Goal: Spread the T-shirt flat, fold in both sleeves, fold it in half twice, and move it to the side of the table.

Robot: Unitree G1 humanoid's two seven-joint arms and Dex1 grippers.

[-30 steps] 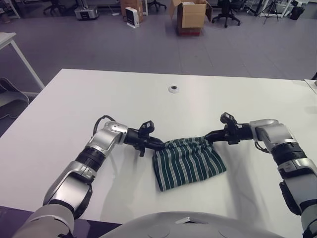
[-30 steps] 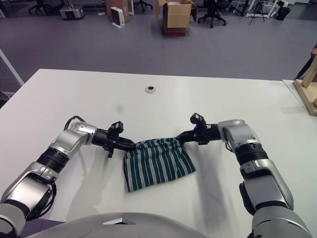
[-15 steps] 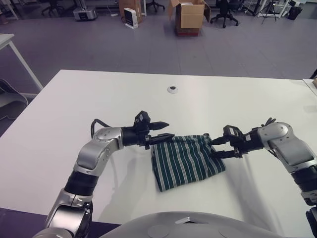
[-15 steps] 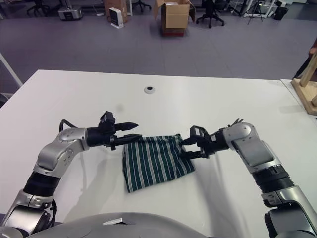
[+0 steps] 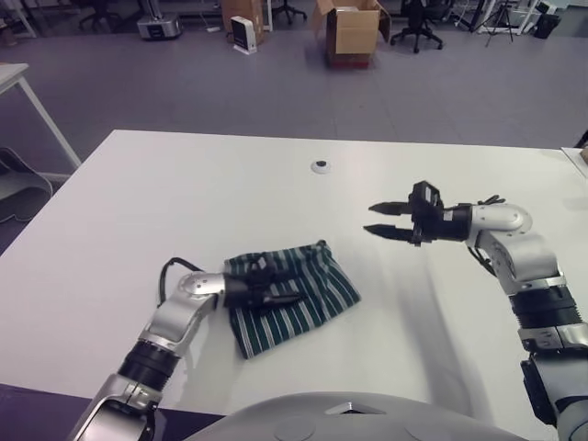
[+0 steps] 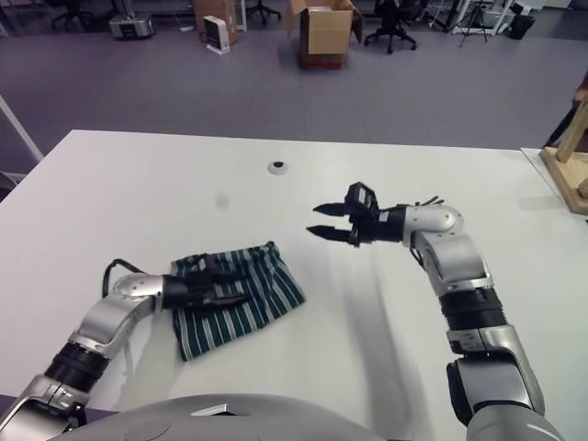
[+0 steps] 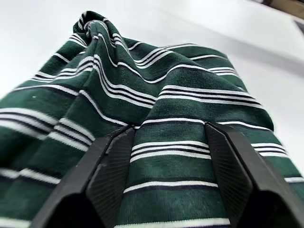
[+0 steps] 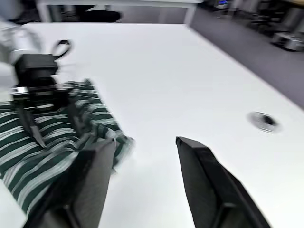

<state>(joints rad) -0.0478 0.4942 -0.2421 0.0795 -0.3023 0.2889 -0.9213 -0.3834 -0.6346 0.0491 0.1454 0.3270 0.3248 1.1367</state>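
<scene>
The folded green T-shirt with white stripes now lies nearer 8 o'clock on the white table, slid left from its spot half a second ago. The left gripper lies low across it, fingers spread on the cloth. The right gripper has lifted toward 2 o'clock, fingers wide and empty.

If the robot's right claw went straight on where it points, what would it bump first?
Probably the white table, just beside the bunched corner of the folded green-striped T-shirt. The open right gripper hangs above the table, so depth is unclear.
</scene>
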